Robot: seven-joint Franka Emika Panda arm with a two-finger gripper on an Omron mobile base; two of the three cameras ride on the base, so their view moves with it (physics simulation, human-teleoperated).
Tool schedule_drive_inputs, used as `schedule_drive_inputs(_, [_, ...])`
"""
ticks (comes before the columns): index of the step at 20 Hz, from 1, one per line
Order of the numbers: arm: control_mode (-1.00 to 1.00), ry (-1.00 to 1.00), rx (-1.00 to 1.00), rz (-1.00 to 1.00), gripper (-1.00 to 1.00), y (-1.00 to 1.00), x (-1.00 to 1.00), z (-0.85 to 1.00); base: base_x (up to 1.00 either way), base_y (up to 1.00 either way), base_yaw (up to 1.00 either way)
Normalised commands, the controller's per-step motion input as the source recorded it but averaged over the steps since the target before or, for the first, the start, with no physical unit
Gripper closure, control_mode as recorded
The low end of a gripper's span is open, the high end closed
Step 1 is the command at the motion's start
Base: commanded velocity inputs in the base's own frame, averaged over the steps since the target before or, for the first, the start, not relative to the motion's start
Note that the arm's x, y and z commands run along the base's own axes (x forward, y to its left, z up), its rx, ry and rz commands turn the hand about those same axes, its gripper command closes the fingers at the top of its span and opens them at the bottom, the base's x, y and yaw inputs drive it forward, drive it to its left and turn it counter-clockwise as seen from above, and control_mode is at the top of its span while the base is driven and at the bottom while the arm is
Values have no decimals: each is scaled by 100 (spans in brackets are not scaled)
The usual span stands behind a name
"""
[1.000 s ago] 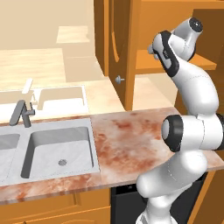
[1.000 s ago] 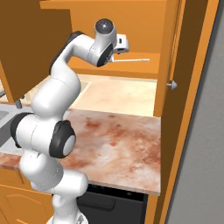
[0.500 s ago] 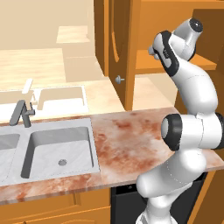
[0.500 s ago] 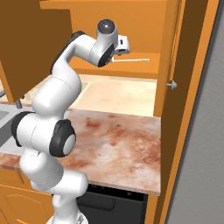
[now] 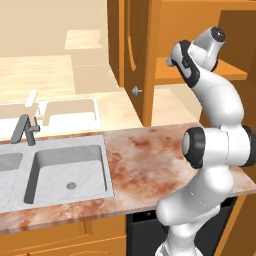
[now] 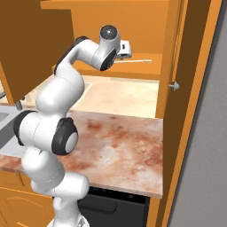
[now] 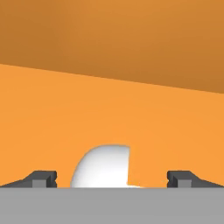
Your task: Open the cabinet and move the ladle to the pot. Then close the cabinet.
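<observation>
Cabinet (image 6: 133, 31) open, both doors swung out: one door (image 5: 134, 55) edge-on in the left base view, with small round knob (image 5: 135, 90) facing the sink side; other door (image 6: 170, 57) at the right of the right base view, knob (image 6: 174, 85) on its edge. Orange shelf (image 6: 133, 68) inside, lit, bare apart from the ladle. Ladle (image 6: 133, 61) lying flat on that shelf, thin straight handle pointing right toward the open door, bowl end hidden behind the hand. In the hand view, pale rounded bowl (image 7: 103, 166) low in the middle, between the two finger tips, resting on the orange shelf floor, darker cabinet wall above. Gripper (image 7: 112, 178) reached into the cabinet at shelf level, jaws spread wide apart, one tip (image 7: 41, 178) at each side of the bowl, nothing clamped; contact with the bowl impossible to judge. Below, marbled reddish counter (image 5: 145, 160) free of objects; steel sink (image 5: 67, 170) set in its left part, grey tap (image 5: 24, 129) behind it. Dark appliance front (image 6: 115, 208) under the counter edge. Door on the right standing close beside the handle's end.
</observation>
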Motion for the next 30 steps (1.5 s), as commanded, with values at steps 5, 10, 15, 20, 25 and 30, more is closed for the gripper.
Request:
schedule_drive_inputs(5, [-100,2,0,0,-100,0,24,-8,0,0,0])
schedule_drive_inputs(10, [-100,3,0,0,100,0,0,-1,0,0,0])
schedule_drive_inputs(15, [-100,2,0,0,100,0,-18,0,0,0,0])
schedule_drive_inputs(20, [-100,0,1,0,100,16,-37,0,0,0,0])
schedule_drive_inputs(25, [-100,0,0,0,100,50,-68,0,0,0,0])
schedule_drive_inputs(30, [-100,0,0,0,100,44,-99,8,0,0,0])
